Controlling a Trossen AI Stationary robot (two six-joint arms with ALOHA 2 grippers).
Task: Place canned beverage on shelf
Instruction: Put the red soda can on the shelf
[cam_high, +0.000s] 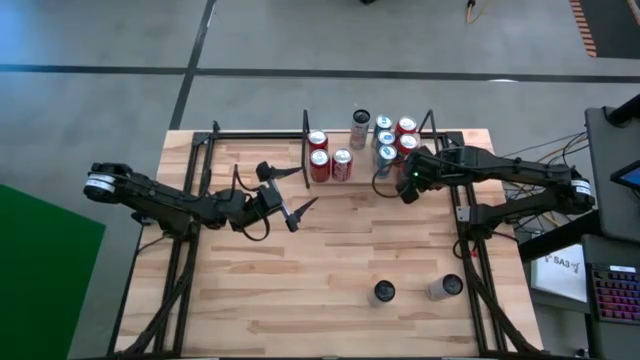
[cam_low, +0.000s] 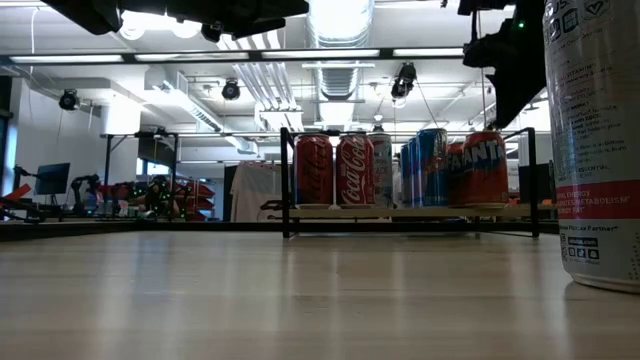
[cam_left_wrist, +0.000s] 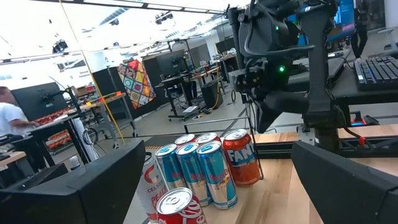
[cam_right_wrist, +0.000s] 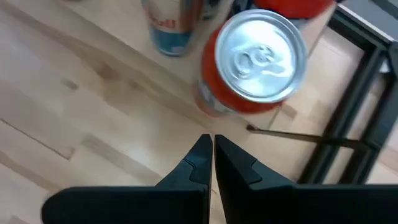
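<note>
The shelf stands at the table's far edge with several cans on its board: red cola cans, blue-and-silver cans and orange cans. Two more cans stand on their bases near the table's front right: a dark-topped one and a white one, which looms at the right of the low view. My right gripper is shut and empty, pointing steeply down just in front of the shelf's orange can. My left gripper is open and empty at mid-table, left of the shelf.
Black frame rails run along the table's left and right sides and far edge. A thin black rail of the shelf runs close beside my right gripper. Bare plank tabletop lies between the shelf and the two front cans.
</note>
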